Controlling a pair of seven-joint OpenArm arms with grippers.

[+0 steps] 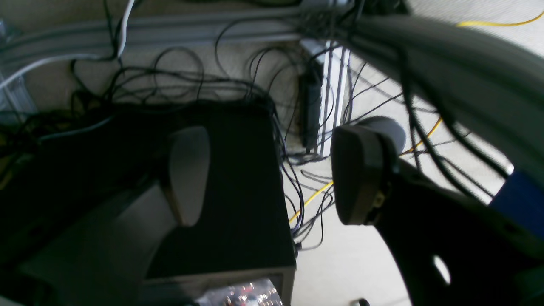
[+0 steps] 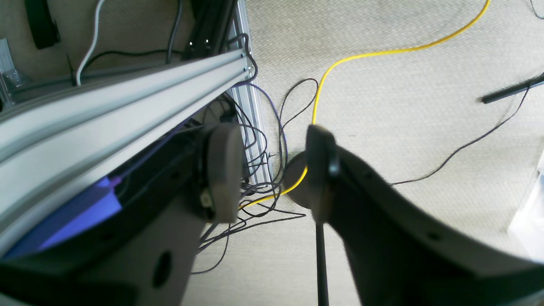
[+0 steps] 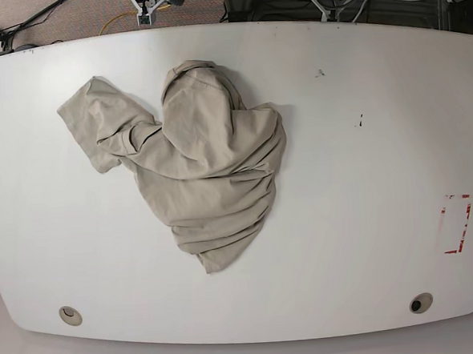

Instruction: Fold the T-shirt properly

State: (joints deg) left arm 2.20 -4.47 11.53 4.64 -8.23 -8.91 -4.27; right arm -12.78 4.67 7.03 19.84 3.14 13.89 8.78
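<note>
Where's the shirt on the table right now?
In the base view the shirt lies crumpled on the table's left half, toward the far edge, well away from the red mark at the right.

beige carpet (image 2: 403,85), cables (image 2: 259,170), alu frame (image 2: 106,114)

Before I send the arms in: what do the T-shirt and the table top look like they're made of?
T-shirt: soft woven or knit fabric, likely cotton, matte beige; it lies crumpled in deep folds and creases with no sheen.

Table: a hard, smooth white board, probably laminate or painted wood; flat with a faint even gloss, small dark scuffs, red tape marks near one edge and two round holes.
</note>
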